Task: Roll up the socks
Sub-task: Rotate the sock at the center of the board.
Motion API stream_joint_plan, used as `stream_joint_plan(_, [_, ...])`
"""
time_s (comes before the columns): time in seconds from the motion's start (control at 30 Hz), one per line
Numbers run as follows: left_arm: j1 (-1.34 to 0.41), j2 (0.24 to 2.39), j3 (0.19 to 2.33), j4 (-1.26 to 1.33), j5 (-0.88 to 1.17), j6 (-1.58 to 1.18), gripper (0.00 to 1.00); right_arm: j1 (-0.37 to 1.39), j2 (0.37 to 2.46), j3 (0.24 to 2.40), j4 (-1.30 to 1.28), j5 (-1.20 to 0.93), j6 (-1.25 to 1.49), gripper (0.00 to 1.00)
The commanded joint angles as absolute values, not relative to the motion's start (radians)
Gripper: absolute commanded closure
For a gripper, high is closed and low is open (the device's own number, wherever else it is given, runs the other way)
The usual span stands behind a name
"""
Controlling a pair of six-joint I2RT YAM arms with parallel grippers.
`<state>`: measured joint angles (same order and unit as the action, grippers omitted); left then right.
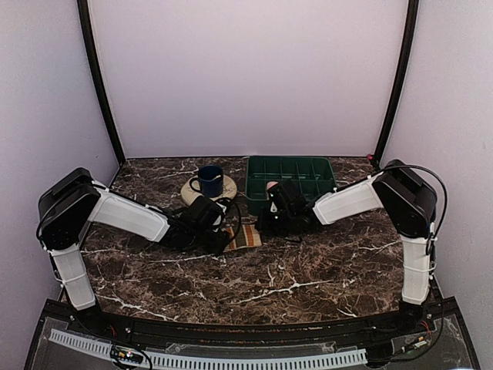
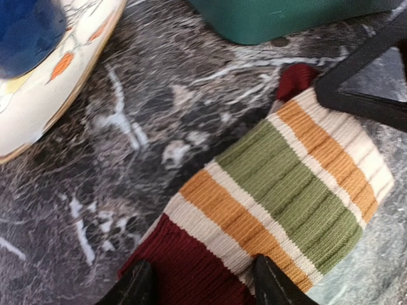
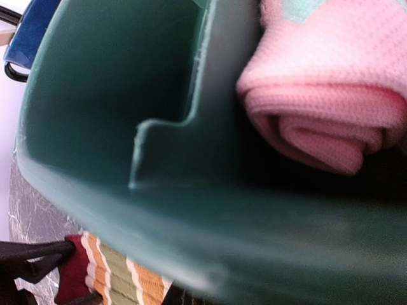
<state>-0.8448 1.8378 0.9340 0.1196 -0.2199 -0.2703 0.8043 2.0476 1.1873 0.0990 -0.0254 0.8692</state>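
Currently the striped sock lies flat and unrolled on the dark marble-patterned table, just in front of the green plastic tray and between the two arms. Its knit is ribbed lengthwise and crossed by bands of maroon, cream, orange and olive green, with maroon at the near end and cream at the far end.

The left gripper sits low over the near maroon end. Its black fingertips are spread apart, one at each side of the fabric, and are not clamped on it. The right gripper is at the sock's far end, where one angular black finger touches the cream band. Whether its jaws are parted or closed cannot be told from these views.

The tray has smooth moulded walls and a stepped divider between compartments. A pink sock of fine waffle-like knit lies in one compartment, wound into a soft spiral roll.

Left of the tray, a glossy blue mug stands on a round cream plate with orange motifs near its rim.
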Motion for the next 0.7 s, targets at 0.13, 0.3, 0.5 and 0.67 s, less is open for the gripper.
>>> stream_joint_plan(0.13, [-0.842, 1.84, 0.925, -0.033, -0.348, -0.331, 0.43, 0.801, 2.029, 1.16, -0.01, 0.007, 0.859, 0.9])
stream_joint_plan(0.3, [-0.842, 1.797, 0.873, 0.02, -0.318, -0.316, 0.43, 0.814, 2.024, 1.166, -0.041, 0.01, 0.842, 0.9])
stream_joint_plan(0.5, [-0.842, 1.758, 0.845, 0.077, -0.266, -0.255, 0.41, 0.838, 2.029, 1.204, -0.136, -0.002, 0.792, 0.91])
stream_joint_plan(0.67, [-0.842, 1.712, 0.807, 0.135, -0.233, -0.214, 0.38, 0.875, 2.027, 1.23, -0.243, 0.002, 0.738, 0.91])
